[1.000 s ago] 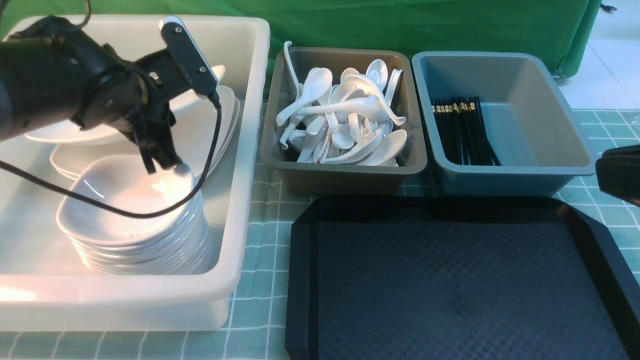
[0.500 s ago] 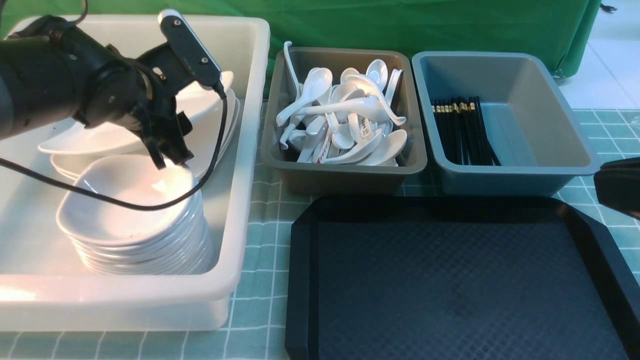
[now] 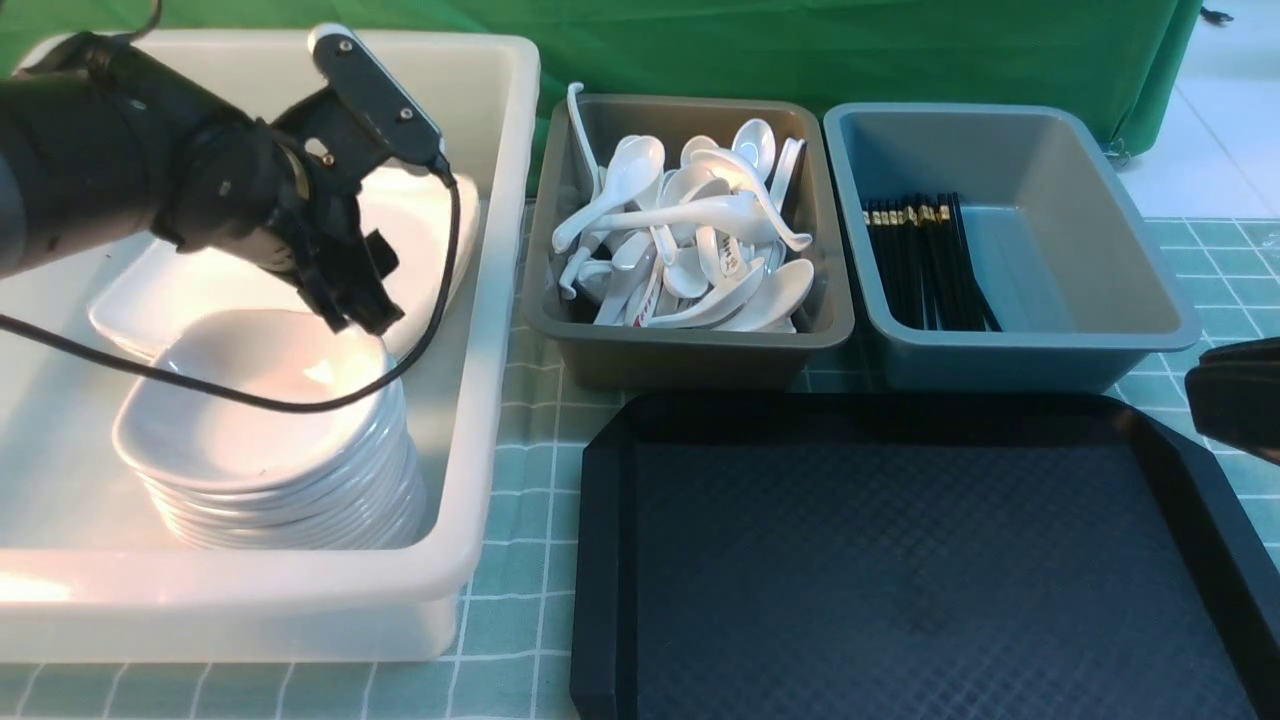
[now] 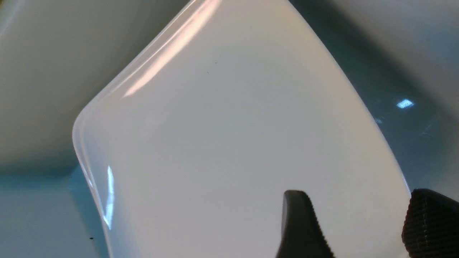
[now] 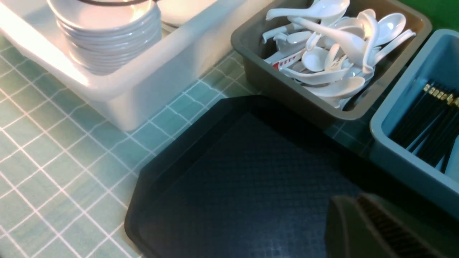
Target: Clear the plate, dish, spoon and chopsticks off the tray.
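A: Plate (image 4: 229,136) — where did it lie?
B: Flat in the white tub (image 3: 505,200), behind the stacked dishes (image 3: 260,430). Your left pincer (image 3: 362,318) hung just above it, jaws spread wide, gripping nothing.
A: And the right side?
B: Your right pincer (image 5: 353,204) hovered above the tabletop (image 3: 520,500) by the tray's (image 3: 600,520) far right corner — jaws pressed together, nothing between them.

The black tray (image 3: 900,560), cut-cornered with a diamond-textured floor, lies flat just before two tubs. The big white square plate (image 3: 160,295) lies in the white tub (image 3: 480,420), behind the dish (image 3: 220,440), a small rounded-square bowl topping a stack. The spoon cannot be picked out among the white spoons (image 3: 700,250) heaped in the middle tub (image 3: 690,345). The black, gold-banded chopsticks (image 3: 925,265) lie side by side in the right tub (image 3: 1100,250).
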Robot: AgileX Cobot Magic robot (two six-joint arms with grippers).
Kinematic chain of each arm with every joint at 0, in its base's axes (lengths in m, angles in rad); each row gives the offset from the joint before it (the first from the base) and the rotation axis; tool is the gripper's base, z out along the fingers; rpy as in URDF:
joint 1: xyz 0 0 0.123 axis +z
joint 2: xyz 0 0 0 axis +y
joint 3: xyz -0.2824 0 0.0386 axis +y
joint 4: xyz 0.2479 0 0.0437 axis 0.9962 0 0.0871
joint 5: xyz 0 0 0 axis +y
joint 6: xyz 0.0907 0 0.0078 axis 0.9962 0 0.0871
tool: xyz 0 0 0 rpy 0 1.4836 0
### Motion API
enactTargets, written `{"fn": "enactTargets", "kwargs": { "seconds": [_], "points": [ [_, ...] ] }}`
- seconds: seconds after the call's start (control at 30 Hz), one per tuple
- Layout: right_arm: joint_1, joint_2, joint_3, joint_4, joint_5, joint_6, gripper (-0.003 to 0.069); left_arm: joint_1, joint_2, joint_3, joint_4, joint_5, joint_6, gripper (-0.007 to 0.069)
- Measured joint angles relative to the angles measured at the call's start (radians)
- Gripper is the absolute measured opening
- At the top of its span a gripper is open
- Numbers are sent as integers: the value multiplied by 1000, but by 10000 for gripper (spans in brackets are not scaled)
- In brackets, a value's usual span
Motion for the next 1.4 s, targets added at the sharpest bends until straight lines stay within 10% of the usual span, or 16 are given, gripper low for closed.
{"fn": "enactTargets", "kwargs": {
  "seconds": [0.4, 0.6, 0.8, 1.4],
  "points": [
    [0, 0, 0, 2, 24, -17, 69, -31, -148, 0, -148, 8, -3, 338],
    [0, 0, 0, 2, 59, -21, 69, -129, -511, 48, -498, -22, 60, 57],
    [0, 0, 0, 2, 112, -19, 69, -188, -971, 385, -740, -218, 99, 6],
    [0, 0, 0, 3, 114, 72, 82, -191, -1362, 894, -718, -417, 102, 10]
  ]
}}
